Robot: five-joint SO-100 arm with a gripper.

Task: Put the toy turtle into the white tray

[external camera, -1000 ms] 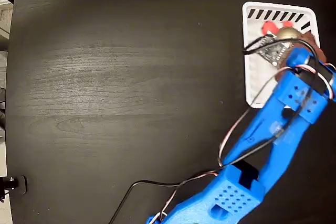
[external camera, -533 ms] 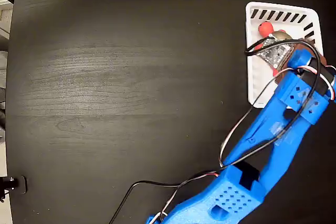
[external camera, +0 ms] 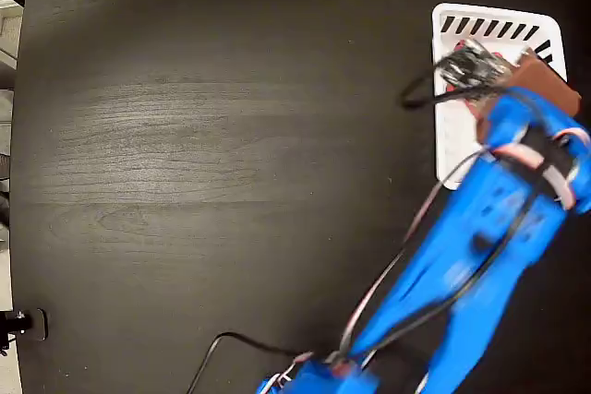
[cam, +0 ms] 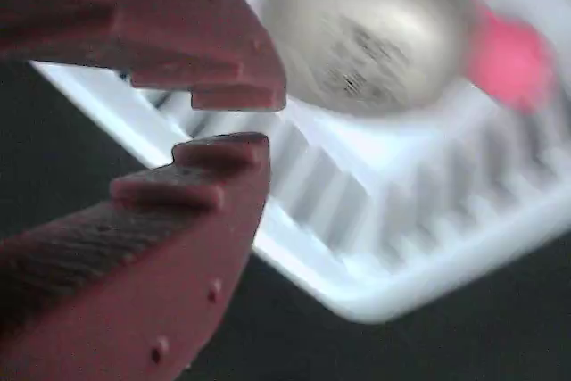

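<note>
Turtle lies in the tray, claw empty

The toy turtle (cam: 370,37) rests inside the white tray (cam: 419,247), so the job looks done. The claw (cam: 227,118) holds nothing, its jaws nearly closed with only a thin gap, beside the turtle and clear of it, over the tray's slotted edge.

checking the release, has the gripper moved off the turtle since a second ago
Yes. In the fixed view the blurred arm now covers more of the tray. In the wrist view the gripper is empty, almost shut, and the turtle lies in the tray.
</note>
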